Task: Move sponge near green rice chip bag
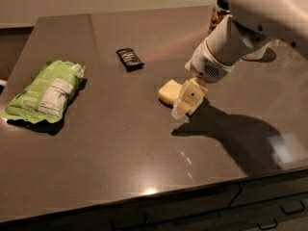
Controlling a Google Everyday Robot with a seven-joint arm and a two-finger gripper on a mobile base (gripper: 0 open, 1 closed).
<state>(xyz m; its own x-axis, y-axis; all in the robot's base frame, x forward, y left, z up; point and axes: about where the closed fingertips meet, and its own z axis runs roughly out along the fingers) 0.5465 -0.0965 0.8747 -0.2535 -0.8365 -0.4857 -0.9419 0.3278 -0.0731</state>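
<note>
Your sponge (167, 90) lay flat on the dark countertop (120, 167), a little right of its middle. Only its left part showed. From that part, its long axis seemed to run left to right, dipping slightly toward the front at the right. The right end was hidden beneath the gripper (187, 100), so you could not tell exactly where it pointed.

The gripper hovered a little above the counter, right over that hidden end of the sponge. The white arm (240, 37) reached in from the upper right. You could not tell how far open the claw was, nor whether it had hold of the sponge.

The green rice chip bag (45, 93) lay well apart at the left edge of the counter. Its white label panel faced up, and its long axis ran from near left to far right. Bare counter lay between bag and sponge.

A small black wrapped bar (130, 58) sat behind that stretch, nearer the sponge, off the straight line between the two. A jar (220, 11) stood at the back right, partly hidden by the arm. The arm's shadow fell on the counter to the right of the sponge.
</note>
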